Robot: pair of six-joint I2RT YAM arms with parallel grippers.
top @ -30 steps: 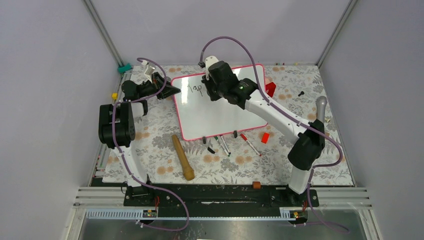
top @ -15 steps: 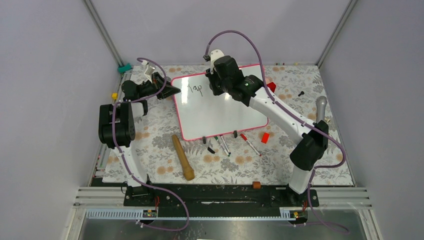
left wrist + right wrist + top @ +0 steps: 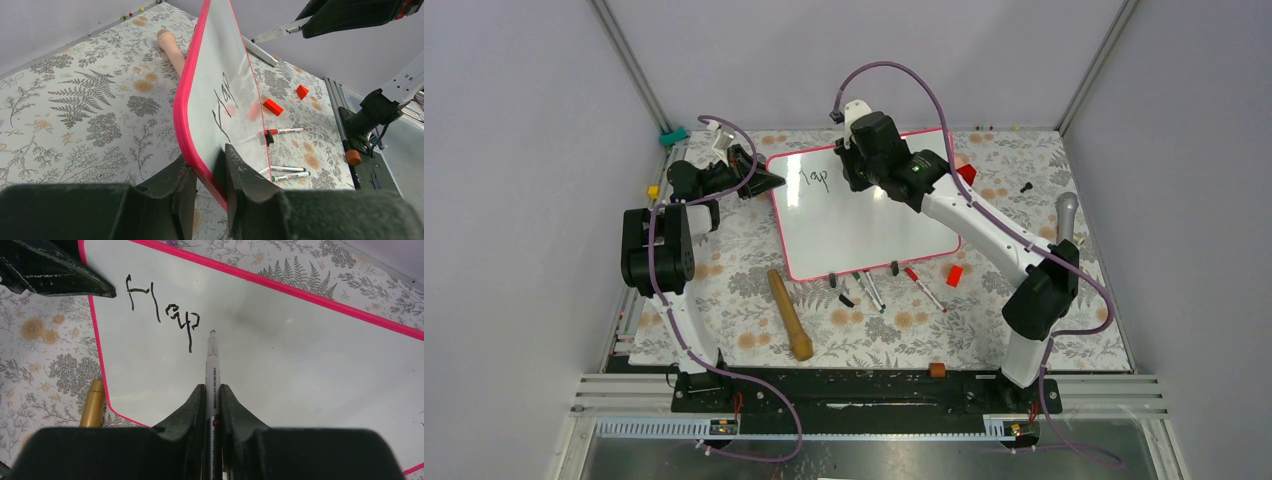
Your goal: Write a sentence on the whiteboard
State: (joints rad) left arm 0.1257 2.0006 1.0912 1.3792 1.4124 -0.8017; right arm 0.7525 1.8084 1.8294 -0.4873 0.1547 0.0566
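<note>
Overhead, the large glossy white, pink-framed whiteboard [image 3: 864, 225] is held tilted over the floral worktop [image 3: 724, 300], one far corner at the left tool [image 3: 773, 181].

Left wrist: this tool is clamped on the pink frame.

Right wrist: the right tool [image 3: 212, 390] grips a thin white marker [image 3: 212, 357], its tip beside the sentence [image 3: 165, 310], barely begun.

Risk: if the frame slips, the strokes smear.

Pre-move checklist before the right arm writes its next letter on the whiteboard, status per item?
1. Board grip: left hand shut on pink-framed glossy white whiteboard: ok.
2. Pen grip: right hand shut on thin white marker pen: ok.
3. Writing: black handwritten "Hap" legible: ok.
4. Bare board right of the letters: ok.
5. Pen tip touching board: cannot tell.
</note>
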